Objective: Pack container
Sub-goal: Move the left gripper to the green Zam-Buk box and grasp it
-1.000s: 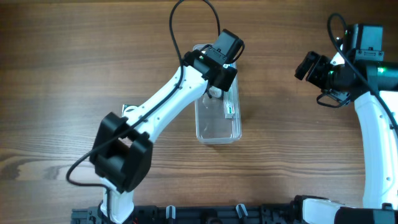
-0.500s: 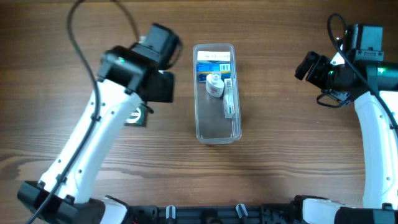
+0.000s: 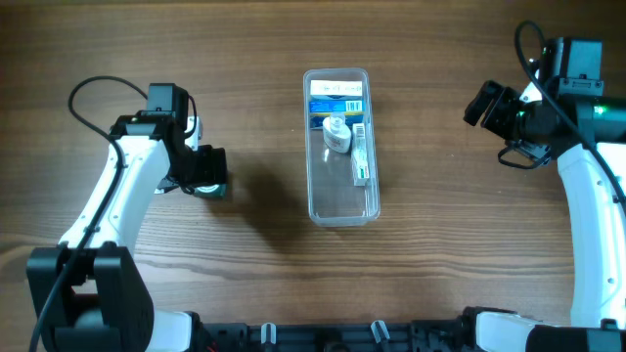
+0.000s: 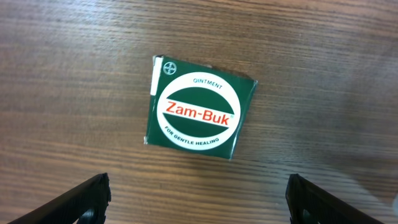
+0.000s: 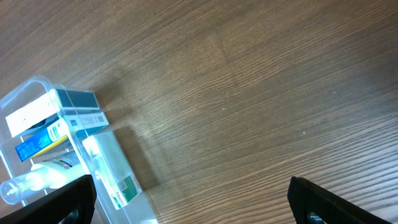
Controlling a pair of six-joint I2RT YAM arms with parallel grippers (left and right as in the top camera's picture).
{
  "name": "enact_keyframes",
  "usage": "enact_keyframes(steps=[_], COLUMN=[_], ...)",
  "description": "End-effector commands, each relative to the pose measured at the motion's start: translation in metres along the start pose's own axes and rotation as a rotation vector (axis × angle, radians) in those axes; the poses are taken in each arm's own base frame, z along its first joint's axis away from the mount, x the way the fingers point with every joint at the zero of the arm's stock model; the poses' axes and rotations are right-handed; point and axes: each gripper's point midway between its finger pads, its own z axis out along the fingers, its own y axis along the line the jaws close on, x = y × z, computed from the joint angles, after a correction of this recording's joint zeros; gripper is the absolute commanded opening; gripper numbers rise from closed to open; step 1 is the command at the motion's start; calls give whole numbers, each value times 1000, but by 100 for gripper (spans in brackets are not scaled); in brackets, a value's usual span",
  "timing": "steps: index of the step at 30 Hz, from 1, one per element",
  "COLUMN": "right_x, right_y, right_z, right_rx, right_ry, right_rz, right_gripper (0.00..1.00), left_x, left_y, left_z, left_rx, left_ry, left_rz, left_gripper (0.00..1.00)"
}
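Left end effector [image 4: 198, 194] released, hovering over green Zam-Buk box [image 4: 199, 116] lying flat on bench [image 4: 323, 74], 9 o'clock of container [image 3: 340, 147]. Right end effector [image 5: 189, 202] released, 3 o'clock side.

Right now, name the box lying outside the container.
The green Zam-Buk box, on the table below the left gripper; the other boxes sit inside the container.

The left arm [image 3: 112, 210] rises from the lower left of the overhead frame. The left end effector [image 3: 205, 172] sits at left centre, aimed down at the worktop, fingers [image 4: 87, 198] spread wide. The right arm [image 3: 587, 215] runs up the right edge. The right end effector [image 3: 481, 105] is at upper right, fingers [image 5: 68, 196] equally parted.
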Motion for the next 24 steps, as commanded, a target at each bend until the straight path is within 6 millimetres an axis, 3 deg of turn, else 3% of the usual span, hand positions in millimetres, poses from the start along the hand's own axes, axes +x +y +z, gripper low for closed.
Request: enact_keyframes(steps=[1, 9, 11, 15, 19, 24], right_x=[1, 1, 1, 1, 1, 1], right_y=[1, 1, 1, 1, 1, 1], right_z=[2, 2, 2, 2, 2, 2], right_rx=[-11, -11, -11, -11, -11, -11], right_ry=[13, 13, 13, 13, 13, 13], right_rz=[-1, 0, -1, -1, -1, -1], right_gripper=[100, 100, 100, 100, 100, 100], left_x=[-1, -17, -18, -18, -19, -15], left_y=[8, 7, 7, 7, 4, 4], left_z=[17, 62, 66, 66, 68, 68], left_rx=[-39, -42, -43, -42, -23, -24], left_ry=[31, 53, 54, 53, 51, 69], left_rz=[63, 93, 93, 92, 92, 92], left_gripper=[91, 88, 88, 77, 77, 70])
